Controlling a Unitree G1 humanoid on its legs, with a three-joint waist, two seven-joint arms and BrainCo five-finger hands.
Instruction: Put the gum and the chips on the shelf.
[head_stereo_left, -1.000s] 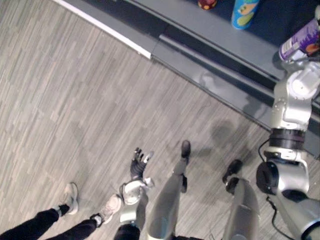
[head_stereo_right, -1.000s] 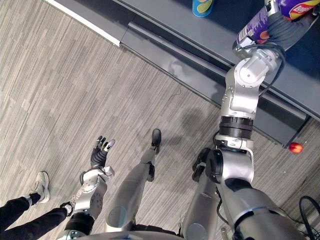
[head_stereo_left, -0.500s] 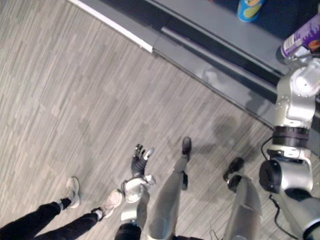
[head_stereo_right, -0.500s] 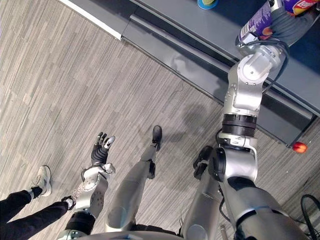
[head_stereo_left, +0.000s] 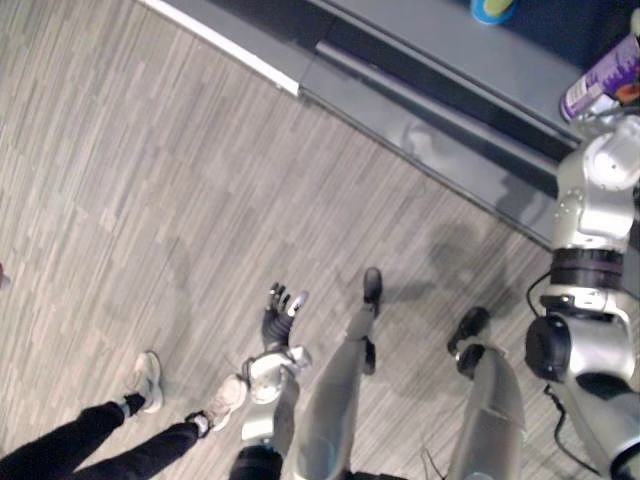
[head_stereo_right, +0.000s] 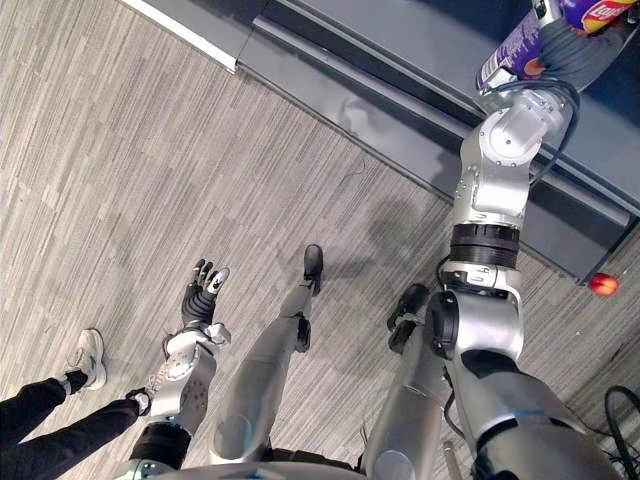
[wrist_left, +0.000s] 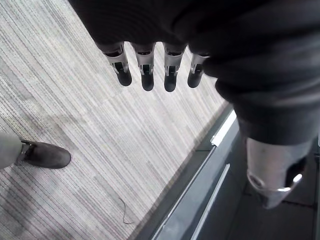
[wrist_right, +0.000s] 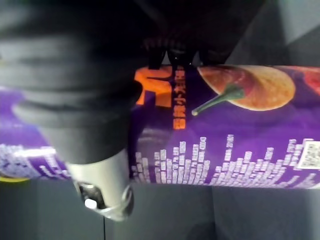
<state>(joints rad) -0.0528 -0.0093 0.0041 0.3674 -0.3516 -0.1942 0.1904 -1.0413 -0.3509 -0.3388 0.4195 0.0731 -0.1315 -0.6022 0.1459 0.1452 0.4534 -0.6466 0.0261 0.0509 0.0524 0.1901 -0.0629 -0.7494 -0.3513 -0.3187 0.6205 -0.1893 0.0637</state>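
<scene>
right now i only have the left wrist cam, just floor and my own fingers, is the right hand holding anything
observer: yes, the right hand is wrapped round a purple chips can.
operator: is it at the shelf
observer: the can is up over the grey shelf; I cannot tell whether it rests on it.
operator: anything else up there
observer: a blue can stands farther along the same shelf, to the robot's left of the purple one.
</scene>
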